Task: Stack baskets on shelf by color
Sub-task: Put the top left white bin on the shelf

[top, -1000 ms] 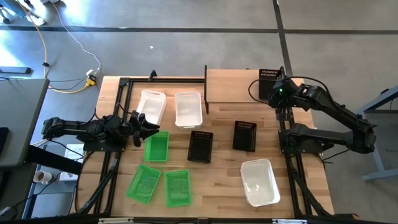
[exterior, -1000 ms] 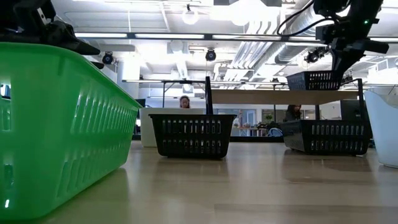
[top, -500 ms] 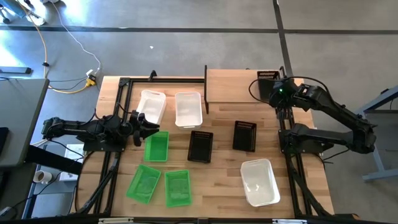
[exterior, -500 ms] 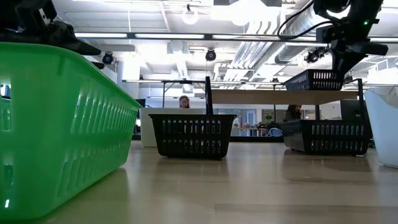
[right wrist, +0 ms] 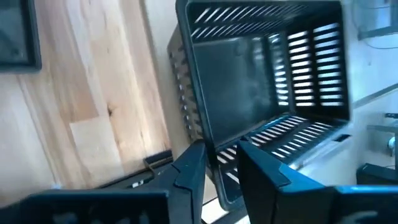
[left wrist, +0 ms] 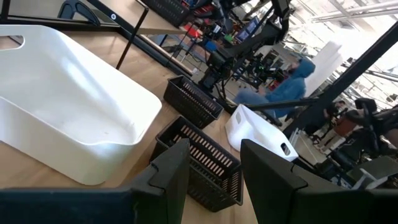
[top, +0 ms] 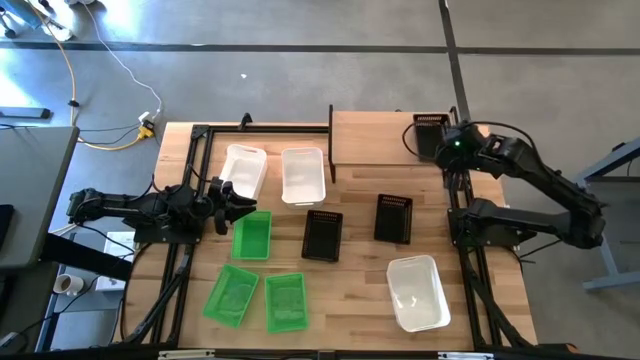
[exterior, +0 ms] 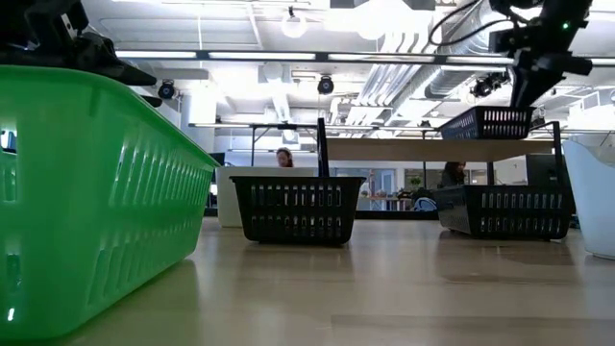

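I saw the right gripper [right wrist: 219,163] above the black basket [top: 430,135] on the shelf [top: 375,138], table's one o'clock, jaws apart astride its wall. The left gripper [left wrist: 214,163] waited open at nine o'clock.

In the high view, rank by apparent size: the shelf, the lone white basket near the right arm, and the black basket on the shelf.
1. Shelf, largest.
2. White basket.
3. Black basket on the shelf, smallest, though the right hand partly hides it.
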{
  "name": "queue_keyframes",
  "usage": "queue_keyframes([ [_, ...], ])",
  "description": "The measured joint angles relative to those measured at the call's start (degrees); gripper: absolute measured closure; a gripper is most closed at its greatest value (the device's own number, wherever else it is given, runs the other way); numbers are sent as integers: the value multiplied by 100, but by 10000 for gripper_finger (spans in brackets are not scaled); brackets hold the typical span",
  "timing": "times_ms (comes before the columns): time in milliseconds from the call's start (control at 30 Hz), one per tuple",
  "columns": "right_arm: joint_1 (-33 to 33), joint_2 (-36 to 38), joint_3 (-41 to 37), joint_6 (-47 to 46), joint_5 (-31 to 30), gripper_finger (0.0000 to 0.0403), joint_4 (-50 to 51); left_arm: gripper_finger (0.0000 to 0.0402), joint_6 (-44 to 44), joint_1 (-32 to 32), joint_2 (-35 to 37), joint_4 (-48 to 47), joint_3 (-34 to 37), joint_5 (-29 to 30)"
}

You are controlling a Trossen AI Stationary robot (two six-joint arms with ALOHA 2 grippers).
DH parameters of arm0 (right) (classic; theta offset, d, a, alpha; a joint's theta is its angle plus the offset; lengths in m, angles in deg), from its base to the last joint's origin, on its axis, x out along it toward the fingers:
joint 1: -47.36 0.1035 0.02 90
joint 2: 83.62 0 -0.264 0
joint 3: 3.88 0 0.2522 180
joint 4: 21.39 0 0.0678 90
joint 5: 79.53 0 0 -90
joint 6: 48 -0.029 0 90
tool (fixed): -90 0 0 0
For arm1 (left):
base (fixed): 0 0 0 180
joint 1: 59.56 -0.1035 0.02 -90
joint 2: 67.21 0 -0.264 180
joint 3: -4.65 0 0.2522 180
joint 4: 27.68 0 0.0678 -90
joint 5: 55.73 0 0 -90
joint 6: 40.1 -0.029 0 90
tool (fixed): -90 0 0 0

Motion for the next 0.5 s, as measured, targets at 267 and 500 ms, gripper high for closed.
queue_keyframes([
  [267,0,19,379,-297,33,324,251,268,-2,1,0,0,0,0],
  [500,2,26,420,-663,13,324,264,268,21,2,0,0,0,0],
])
